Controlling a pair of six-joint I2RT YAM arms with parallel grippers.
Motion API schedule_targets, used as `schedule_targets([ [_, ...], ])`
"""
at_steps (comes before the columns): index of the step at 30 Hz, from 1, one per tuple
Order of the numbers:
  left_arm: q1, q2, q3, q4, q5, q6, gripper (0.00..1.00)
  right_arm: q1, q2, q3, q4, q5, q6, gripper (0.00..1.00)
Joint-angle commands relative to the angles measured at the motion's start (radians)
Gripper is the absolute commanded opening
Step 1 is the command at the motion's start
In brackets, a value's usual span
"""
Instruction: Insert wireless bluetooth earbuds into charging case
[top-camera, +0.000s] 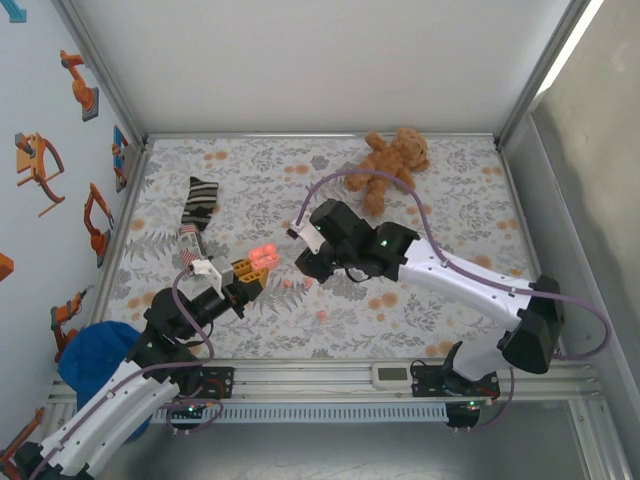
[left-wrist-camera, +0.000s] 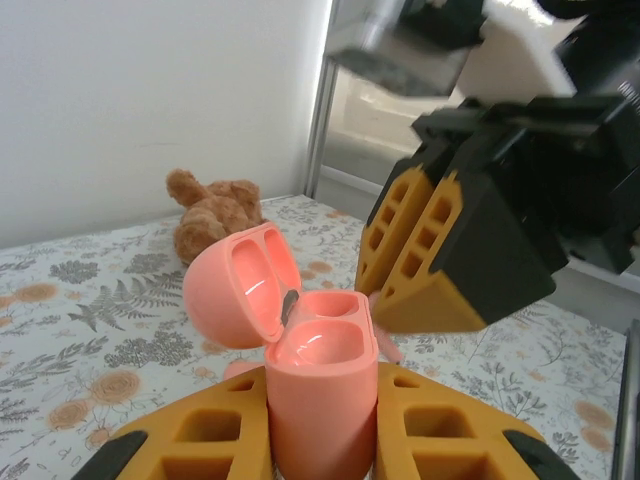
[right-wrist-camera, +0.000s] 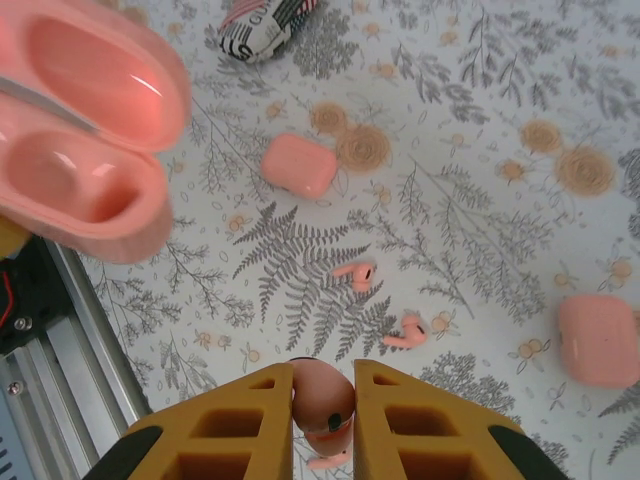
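Insertion step. Left jaws clamp the open charging case (left-wrist-camera: 320, 400); wells look empty. Right jaws pinch one earbud (right-wrist-camera: 322, 395); in the right wrist view the case sits at 10 o'clock. Next: align stem over a well, lower.

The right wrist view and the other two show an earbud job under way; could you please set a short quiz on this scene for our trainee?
1. True or false: the open case held in the left jaws already has an earbud in it.
2. What do the right jaws grip? A the teddy bear; B an earbud; C the sock.
3. In the right wrist view, how many closed cases lie on the cloth?
Key: 1 false, both wells are empty. 2 B. 3 two, one near the top middle and one at the right edge.
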Motion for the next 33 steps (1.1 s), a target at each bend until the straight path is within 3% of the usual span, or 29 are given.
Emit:
schedule_targets([
  [1, -0.002, 0.029, -0.007, 0.085, 0.021, -0.025, 0.00, 0.002, -0.058, 0.037, 0.028, 0.039, -0.078, 0.18],
  [18, -0.003, 0.212, 0.018, 0.261, 0.090, -0.065, 0.00, 0.004, -0.108, 0.034, 0.255, -0.081, -0.156, 0.18],
  [33, -0.011, 0.280, 0.036, 0.335, 0.106, -0.084, 0.00, 0.017, -0.096, -0.021, 0.328, -0.032, -0.157, 0.18],
])
